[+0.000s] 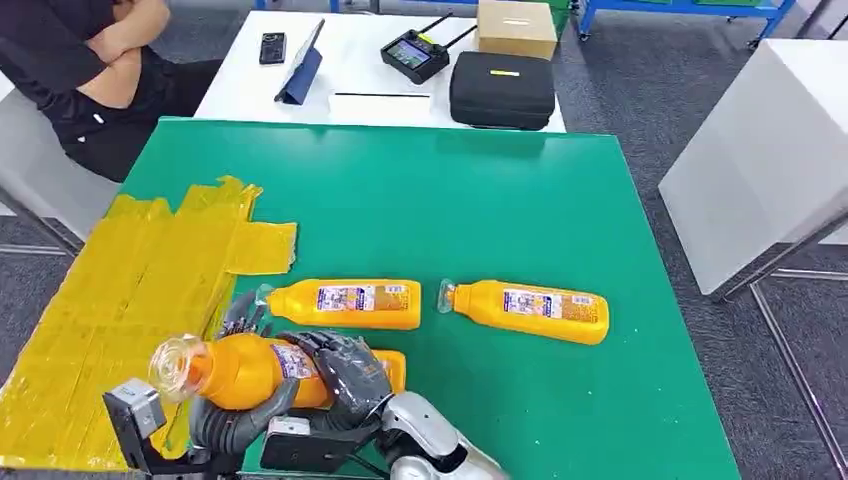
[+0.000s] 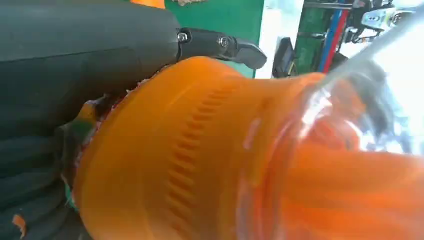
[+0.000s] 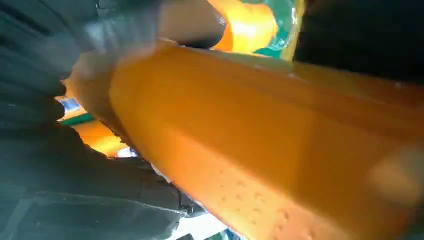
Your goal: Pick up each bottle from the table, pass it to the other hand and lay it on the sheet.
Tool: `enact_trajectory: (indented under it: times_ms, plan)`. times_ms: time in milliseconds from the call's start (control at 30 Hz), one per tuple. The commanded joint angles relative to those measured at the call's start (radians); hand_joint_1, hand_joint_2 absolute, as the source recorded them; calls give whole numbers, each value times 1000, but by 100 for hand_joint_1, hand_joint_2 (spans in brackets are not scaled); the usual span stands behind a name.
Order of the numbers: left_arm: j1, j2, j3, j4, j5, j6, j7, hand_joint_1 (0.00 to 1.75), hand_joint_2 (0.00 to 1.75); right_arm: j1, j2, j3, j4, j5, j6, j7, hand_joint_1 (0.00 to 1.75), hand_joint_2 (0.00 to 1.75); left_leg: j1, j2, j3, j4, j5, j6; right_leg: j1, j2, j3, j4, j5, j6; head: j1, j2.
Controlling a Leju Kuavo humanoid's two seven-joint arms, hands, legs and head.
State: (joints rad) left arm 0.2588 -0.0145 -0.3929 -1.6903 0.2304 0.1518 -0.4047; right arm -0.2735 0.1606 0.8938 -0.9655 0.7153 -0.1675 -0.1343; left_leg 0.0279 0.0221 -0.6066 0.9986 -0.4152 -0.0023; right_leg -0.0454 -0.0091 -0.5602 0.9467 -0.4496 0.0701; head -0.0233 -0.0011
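An orange bottle with a clear cap hangs over the near edge of the green table, cap toward the yellow sheet. Both hands are on it. My left hand wraps it from below near the neck, and my right hand grips its body from the right. Up close, the bottle lies against my left hand, and the bottle's body sits in my right hand. Two more orange bottles lie on their sides mid-table.
A person sits at the back left with arms folded. Behind the green table, a white table carries a black case, a cardboard box, a controller and a tablet. Another white table stands at the right.
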Motion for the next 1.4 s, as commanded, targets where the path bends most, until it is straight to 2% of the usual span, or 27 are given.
enact_trajectory:
  times_ms: [33, 367, 400, 867, 1067, 1100, 1133, 1167, 1200, 1333, 1400]
  plan:
    - [-65, -46, 55, 45, 3, -11, 1, 0, 175, 51, -41, 131, 6, 0, 22, -12, 175, 175, 0, -5, 2, -1, 1, 1, 0, -4, 3, -1, 0, -4, -1, 0]
    - [-46, -31, 37, 40, 6, 0, -13, 0, 175, 89, -86, 117, -108, -75, 47, -37, 175, 175, 0, -7, 4, -1, 0, 1, 0, -5, 5, -1, -1, -5, -1, 0]
    - [-44, -29, 35, 36, 12, -6, -22, 173, 175, 92, -88, 116, -106, -77, 48, -34, 175, 175, 0, -6, 3, -1, 0, 1, 0, -4, 4, -1, -1, -4, -1, 0]
    - [-12, -28, 45, -1, 16, 13, -59, 175, 175, 136, -102, 58, -133, -87, 18, -27, 175, 175, 0, -6, 2, -1, 0, 2, 0, -4, 3, 0, -1, -5, -1, 0]
    - [19, -19, 44, -25, 21, 18, -77, 175, 175, 192, -115, -18, -178, -92, -75, -31, 175, 175, 0, -6, 2, -1, 0, 2, 0, -4, 3, 0, -1, -5, 0, 0]
    - [26, -17, 44, -31, 20, 22, -82, 175, 175, 207, -119, -36, -191, -98, -108, -35, 52, 175, 0, -5, 0, -1, 0, 1, 0, -4, 2, -1, -1, -4, -1, 0]
    - [35, -14, 45, -40, 16, 30, -92, 175, 175, 226, -124, -58, -209, -124, -117, -41, 0, 175, 0, -7, 2, -1, -1, 2, 0, -5, 4, -1, -2, -5, -1, 0]
    - [42, -19, 48, -50, 11, 46, -100, 175, 175, 239, -134, -70, -227, -134, -128, -37, 0, 175, 0, -5, 0, -1, 0, 1, 0, -4, 2, -1, -1, -3, 0, 0]
    - [48, -26, 52, -65, -16, 73, -106, 175, 175, 253, -147, -76, -253, -143, -137, -36, 0, 0, 0, -7, 2, 0, -1, 2, 0, -4, 4, 0, -2, -5, -1, 0]
    - [67, -30, 151, -141, -284, 306, -141, 175, 175, 290, -193, -84, -327, -195, -188, -57, 0, 0, -1, -7, 1, 0, -1, 2, 0, -5, 3, 0, -2, -5, 0, 0]
    - [72, -32, 198, -170, -350, 333, -126, 175, 175, 291, -203, -81, -339, -199, -193, -57, 0, 0, -1, -6, 1, 0, -2, 2, 0, -2, 4, 0, -2, -6, 0, 0]
